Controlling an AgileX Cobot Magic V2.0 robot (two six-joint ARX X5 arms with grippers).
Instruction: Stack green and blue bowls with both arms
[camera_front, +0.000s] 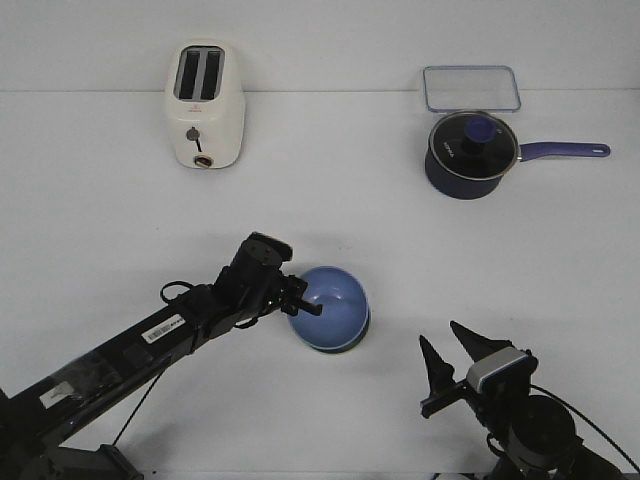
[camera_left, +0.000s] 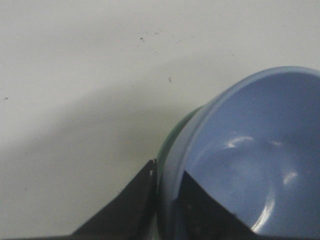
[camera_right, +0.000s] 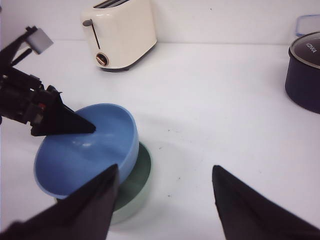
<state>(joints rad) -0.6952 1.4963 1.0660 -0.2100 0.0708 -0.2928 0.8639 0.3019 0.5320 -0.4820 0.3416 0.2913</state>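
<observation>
Blue bowl (camera_front: 330, 308) tilted in green bowl (camera_right: 134, 187), rim clamped between left gripper (camera_front: 300, 297) fingers, right gripper (camera_front: 452, 351) fingers spread, touching nothing

Probably a lab mock kitchen: toaster (camera_front: 204, 104), saucepan (camera_front: 470, 154) and plastic box (camera_front: 471, 88) on a bare white table (camera_front: 90, 220).

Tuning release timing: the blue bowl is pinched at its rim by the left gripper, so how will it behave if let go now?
The matte periwinkle blue bowl sits tilted, partly inside the pale sage green bowl, so it would probably drop and rock before settling. It looks rigid: the left gripper pinches one rim without visible flex. Likely light, since a single rim pinch holds it tilted.
</observation>
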